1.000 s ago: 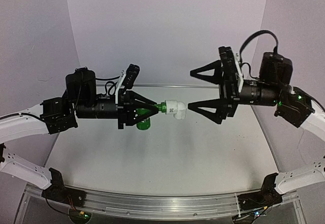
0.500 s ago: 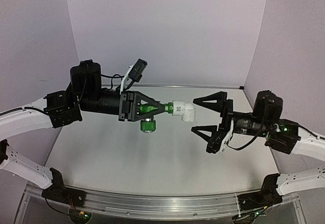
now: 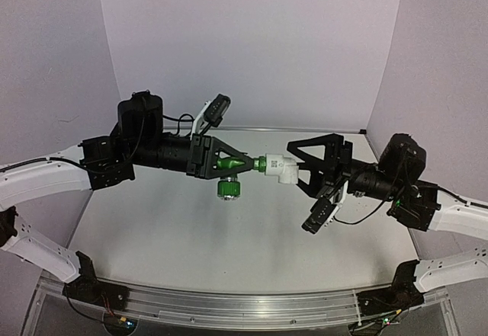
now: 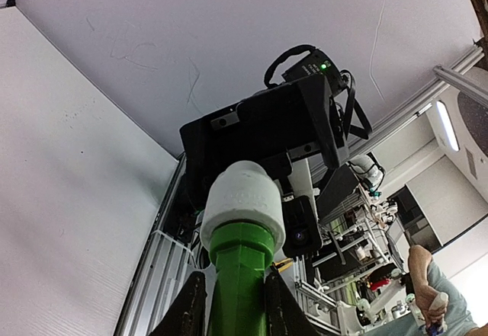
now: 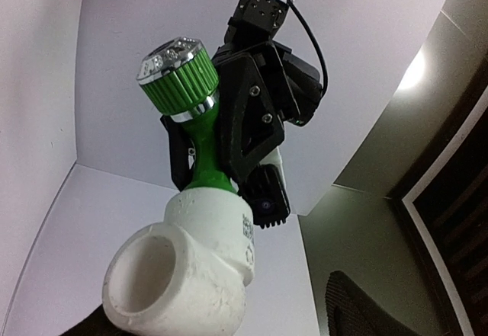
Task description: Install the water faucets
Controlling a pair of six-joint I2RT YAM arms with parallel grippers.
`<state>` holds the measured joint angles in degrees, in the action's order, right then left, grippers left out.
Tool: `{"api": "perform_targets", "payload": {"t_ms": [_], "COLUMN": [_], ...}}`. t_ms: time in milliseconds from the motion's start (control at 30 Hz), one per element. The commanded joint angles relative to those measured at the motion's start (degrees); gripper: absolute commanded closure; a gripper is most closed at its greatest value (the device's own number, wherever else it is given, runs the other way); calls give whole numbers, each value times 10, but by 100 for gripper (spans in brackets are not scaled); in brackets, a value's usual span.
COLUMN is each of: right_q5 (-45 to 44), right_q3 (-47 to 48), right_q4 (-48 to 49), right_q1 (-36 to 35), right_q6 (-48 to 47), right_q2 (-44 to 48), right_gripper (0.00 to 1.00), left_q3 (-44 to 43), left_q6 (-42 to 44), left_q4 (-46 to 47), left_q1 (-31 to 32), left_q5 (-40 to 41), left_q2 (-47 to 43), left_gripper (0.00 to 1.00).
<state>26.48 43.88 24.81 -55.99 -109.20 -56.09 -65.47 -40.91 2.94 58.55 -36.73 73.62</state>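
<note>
We saw the left gripper [image 3: 245, 161] clamped tight on the green tap [image 3: 226, 164], its two fingers [image 4: 189, 309] pressed to either side of the tap's body. It held the tap level in the air above the table [image 3: 229, 237]. The ribbed knob [image 3: 228, 190] hung downward beneath the fingers. The white fitting [image 3: 277, 167] sat joined on the tap's free end, pointing toward the right arm. In the right wrist view its round open mouth faced the camera, with the knob behind and above it. The right gripper [image 3: 296, 162] stood at that end with its jaws apart, one finger above the fitting and one below. We could not tell whether either finger touched the fitting
</note>
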Motion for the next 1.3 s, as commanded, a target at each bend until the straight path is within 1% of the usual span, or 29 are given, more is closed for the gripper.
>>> {"api": "perform_targets", "payload": {"t_ms": [0,133,200,300,367,500,633,700,800,867,933,1100,1267], "right_q5": [27,44,53,49,44,38,6,-4,-10,-15,-23,-55,-74], "right_q3": [8,9,11,26,36,67,98,115,156,183,196,206,206], "right_q4": [34,10,-7,-64,-97,-152,-166,-166,-177,-200,-222,-229,-232], "right_q1": [-3,-4,-4,-6,-7,-9,-11,-11,-11,-11,-10,-11,-11], "right_q6": [-39,-29,-6,33,68,173,250,290,402,451,472,520,523], "right_q2": [-6,6,14,24,28,28,13,4,-15,-27,-37,-48,-53], "right_gripper": [29,35,37,43,47,54,58,59,59,59,59,58,58], "left_q3": [-35,-32,-31,-35,-38,-36,-28,-28,-27,-22,-17,-12,-9], "left_q6": [-18,-18,-14,-2,10,40,60,70,90,102,113,128,128], "left_q4": [49,44,41,34,26,22,28,29,23,23,25,22,20], "left_q1": [-6,-11,-12,-12,-12,-12,-12,-12,-11,-11,-11,-10,-11], "left_q5": [-14,2,9,10,8,5,2,-1,-4,1,6,3,2], "left_q2": [1,-1,-1,5,9,11,7,8,6,1,-7,-20,-23], "left_gripper": [100,100,100,100,100,100,100,100,100,100,100,100,100]}}
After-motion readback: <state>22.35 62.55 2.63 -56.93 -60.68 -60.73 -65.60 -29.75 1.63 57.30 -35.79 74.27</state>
